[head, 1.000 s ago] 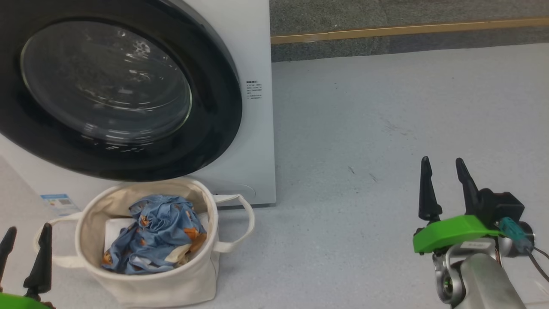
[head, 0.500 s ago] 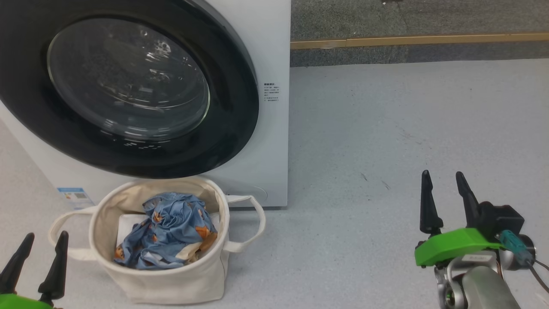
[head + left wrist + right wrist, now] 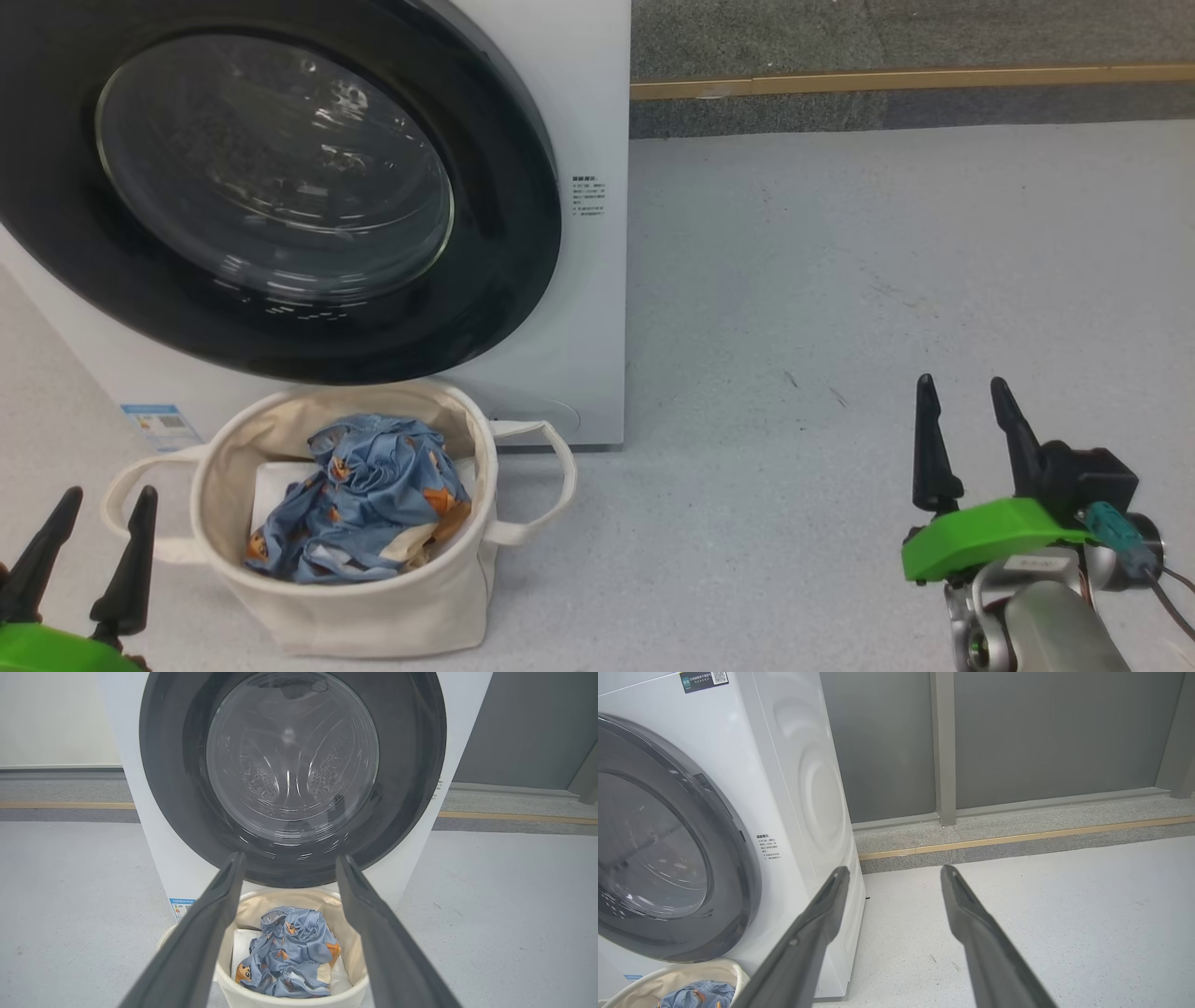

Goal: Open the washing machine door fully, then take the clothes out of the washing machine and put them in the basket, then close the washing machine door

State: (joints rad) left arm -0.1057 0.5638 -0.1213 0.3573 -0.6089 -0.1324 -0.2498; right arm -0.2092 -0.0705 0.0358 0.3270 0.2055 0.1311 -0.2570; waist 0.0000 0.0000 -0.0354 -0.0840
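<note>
Grey floor (image 3: 840, 280) before the washing machine (image 3: 590, 308) looks unchanged, only my head camera seems to have shifted: the washing machine door (image 3: 280, 187) sits shut, the clothes (image 3: 364, 504) lie in the basket (image 3: 373, 611) at its foot, left gripper (image 3: 110, 493) and right gripper (image 3: 962, 380) spread wide, empty, so task likely done.

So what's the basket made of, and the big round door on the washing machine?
The basket looks like soft cream canvas cloth: its wall creases and its loop handles droop. The washing machine door seems to be clear glass in the middle, shiny with reflections, inside a glossy black rim, perhaps plastic.
</note>
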